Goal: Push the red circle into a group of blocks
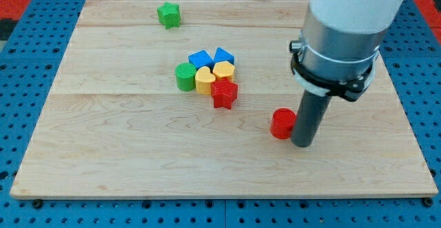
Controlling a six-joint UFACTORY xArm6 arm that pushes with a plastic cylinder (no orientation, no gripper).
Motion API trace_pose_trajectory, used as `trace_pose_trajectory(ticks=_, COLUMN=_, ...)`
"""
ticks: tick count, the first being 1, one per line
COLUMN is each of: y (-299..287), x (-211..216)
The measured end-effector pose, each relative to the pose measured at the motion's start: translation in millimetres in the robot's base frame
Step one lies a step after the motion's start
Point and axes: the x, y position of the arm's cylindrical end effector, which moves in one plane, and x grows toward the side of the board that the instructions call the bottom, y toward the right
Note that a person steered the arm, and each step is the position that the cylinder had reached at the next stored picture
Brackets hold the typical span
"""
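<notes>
Camera view: my tip (302,144) sits on the counter (124,152) at the view's right, touching or just beside the right side of the red circle (282,124). No hand on this rig, only a plain rod, so nothing to open, close or grip. Red circle is right of centre, apart from the cluster that lies up and to the view's left. Cluster: red star (224,94) at its lower right, yellow heart (204,80) touching it, a second yellow block (223,70) beside that with shape unclear, two blue blocks (200,58) (224,56) behind them, green cylinder (185,76) at the left end. A green star (168,14) sits alone near the view's top, well apart from everything. Judgement on the step: the tip looks well placed for a push leftward, but the group is up-left, so the push line should run through the circle's centre toward the red star; the tip probably needs to shift slightly toward the view's bottom first so the circle goes diagonally, not straight left. An off-centre contact could let the round block roll off the rod and slide past under the cluster. Go slow near contact so the star is not knocked loose. Containers: none in view; nothing is held in anything, all blocks lie loose on the counter.
</notes>
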Motion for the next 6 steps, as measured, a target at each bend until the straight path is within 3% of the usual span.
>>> trace_pose_trajectory(ticks=2, y=15, x=-21)
trace_pose_trajectory(ticks=3, y=14, x=-4)
trace_pose_trajectory(ticks=5, y=-72, x=-4)
trace_pose_trajectory(ticks=6, y=-88, x=-4)
